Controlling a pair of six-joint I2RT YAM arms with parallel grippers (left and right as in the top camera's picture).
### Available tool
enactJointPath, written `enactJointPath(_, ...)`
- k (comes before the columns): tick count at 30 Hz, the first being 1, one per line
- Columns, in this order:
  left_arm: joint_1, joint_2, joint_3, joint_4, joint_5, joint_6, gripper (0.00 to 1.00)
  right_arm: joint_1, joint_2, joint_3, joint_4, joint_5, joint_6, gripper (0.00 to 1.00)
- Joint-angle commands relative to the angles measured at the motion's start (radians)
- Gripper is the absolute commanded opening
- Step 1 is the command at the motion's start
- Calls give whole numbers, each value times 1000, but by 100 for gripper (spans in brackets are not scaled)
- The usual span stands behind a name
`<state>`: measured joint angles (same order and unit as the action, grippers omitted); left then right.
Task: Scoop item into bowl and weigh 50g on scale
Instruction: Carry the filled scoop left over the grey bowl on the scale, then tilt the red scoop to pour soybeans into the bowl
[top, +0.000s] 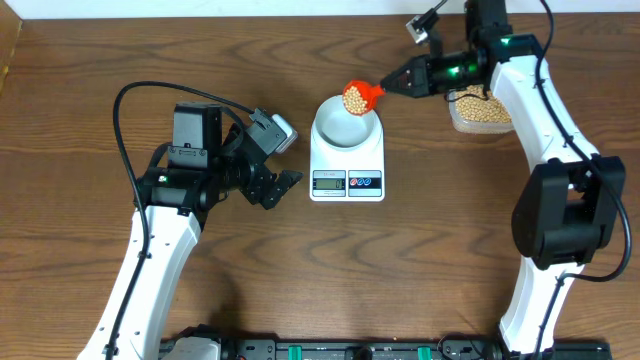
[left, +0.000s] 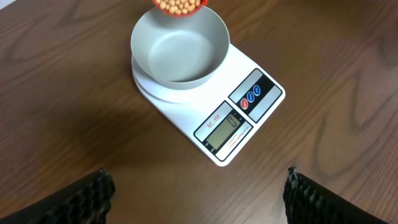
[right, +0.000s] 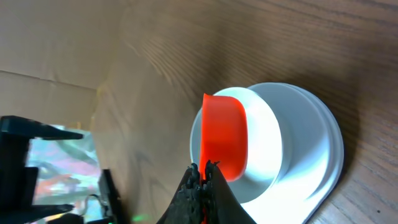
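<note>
Your right tool (top: 392, 86) pinches the scoop (top: 371, 92) handle; beans (top: 354, 99) sit just ahead, over the bowl (top: 338, 130) rim. Tip fast and they'll spill onto the scale (top: 347, 165). Left tool (top: 280, 187) gapes wide, empty.

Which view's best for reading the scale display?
Left wrist: the display is close, unobstructed, digits visible. Overhead shows it tiny, unreadable. Right wrist shows only the scale edge under the bowl; no display.
</note>
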<state>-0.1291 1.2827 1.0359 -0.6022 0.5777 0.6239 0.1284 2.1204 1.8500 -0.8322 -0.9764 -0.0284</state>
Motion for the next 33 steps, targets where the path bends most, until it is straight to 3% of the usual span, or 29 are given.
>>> enactJointPath(1,-1,-2,-7,-2,13,-12,89,43,10,-4,4,84,-34,1)
enactJointPath(19,-1,-2,-7,-2,13,-12,90,180,-37,-4,2,426,-118,1)
enactJointPath(33,-1,-2,-7,-2,13,-12,90,224,-54,-4,6,499,-213,1)
